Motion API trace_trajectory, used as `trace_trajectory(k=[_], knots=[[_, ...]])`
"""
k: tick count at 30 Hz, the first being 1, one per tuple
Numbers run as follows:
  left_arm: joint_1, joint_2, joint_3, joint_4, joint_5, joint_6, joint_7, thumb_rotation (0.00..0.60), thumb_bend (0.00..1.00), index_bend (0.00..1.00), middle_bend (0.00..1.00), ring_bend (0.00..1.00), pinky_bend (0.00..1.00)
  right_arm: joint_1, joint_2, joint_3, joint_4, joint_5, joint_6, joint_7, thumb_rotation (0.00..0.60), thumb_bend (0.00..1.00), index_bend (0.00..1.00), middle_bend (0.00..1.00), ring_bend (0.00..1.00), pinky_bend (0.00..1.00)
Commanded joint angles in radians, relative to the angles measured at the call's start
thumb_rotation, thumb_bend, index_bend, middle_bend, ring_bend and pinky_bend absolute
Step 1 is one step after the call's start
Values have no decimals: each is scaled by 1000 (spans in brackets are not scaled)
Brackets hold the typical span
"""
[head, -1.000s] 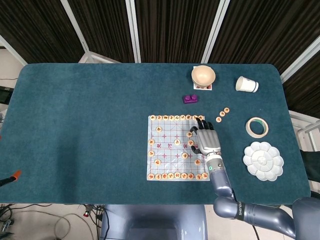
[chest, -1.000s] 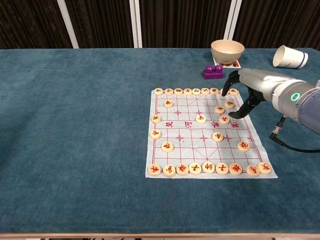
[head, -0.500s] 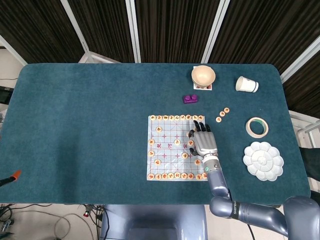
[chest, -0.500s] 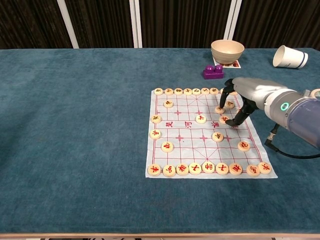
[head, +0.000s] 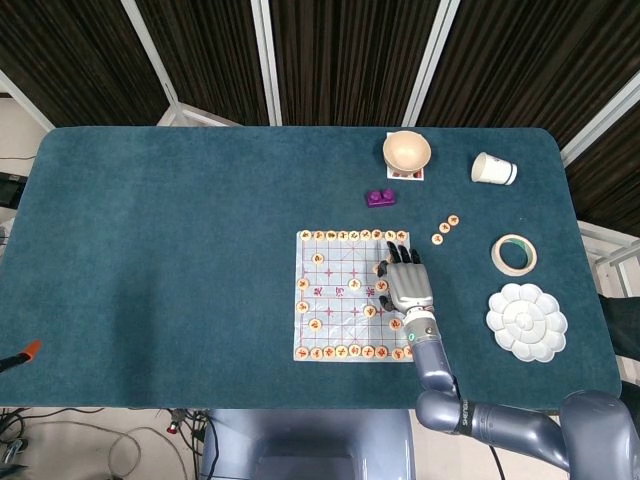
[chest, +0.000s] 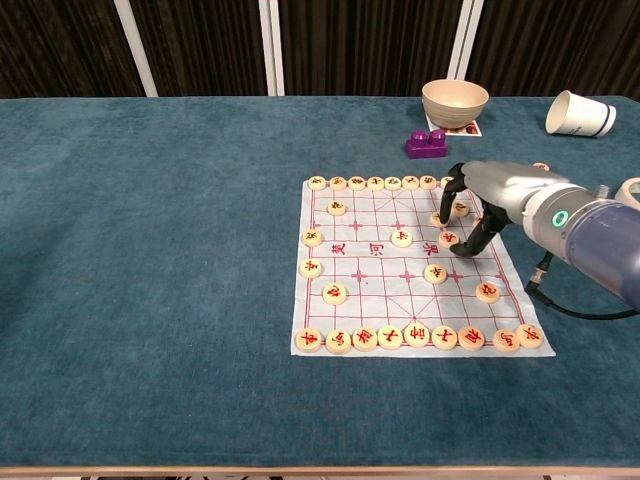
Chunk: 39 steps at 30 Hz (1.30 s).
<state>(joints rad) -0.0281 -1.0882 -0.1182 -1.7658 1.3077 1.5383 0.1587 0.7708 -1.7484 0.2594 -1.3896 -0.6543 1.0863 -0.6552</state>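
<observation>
Drifting lower since a second ago, the right hand (chest: 478, 205) now arches over the chessboard (chest: 372, 262), fingertips (chest: 446, 212) closing around a chess piece (chest: 439, 219), nothing lifted yet.

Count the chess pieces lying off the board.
3, in a diagonal row on the cloth off the board's far right corner: nearest piece, middle piece, farthest piece. The right hand may hide others.
</observation>
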Motion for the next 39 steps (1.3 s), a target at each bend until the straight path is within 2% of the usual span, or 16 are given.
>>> trace_trajectory(k=[1, 19, 39], knots=[[0, 0, 0, 0, 0, 0, 1, 600, 0, 79, 0, 0, 4, 3, -4, 3, 9, 6, -3, -1, 600, 379, 414, 0, 1, 81], [0, -2, 0, 1, -1, 2, 4, 600, 0, 79, 0, 0, 4, 10, -23, 8, 57, 26, -19, -7, 600, 378, 470, 0, 2, 81], [-1, -2, 0, 2, -3, 1, 6, 600, 0, 79, 0, 0, 4, 23, -40, 20, 81, 52, -23, -28, 600, 378, 474, 0, 2, 80]])
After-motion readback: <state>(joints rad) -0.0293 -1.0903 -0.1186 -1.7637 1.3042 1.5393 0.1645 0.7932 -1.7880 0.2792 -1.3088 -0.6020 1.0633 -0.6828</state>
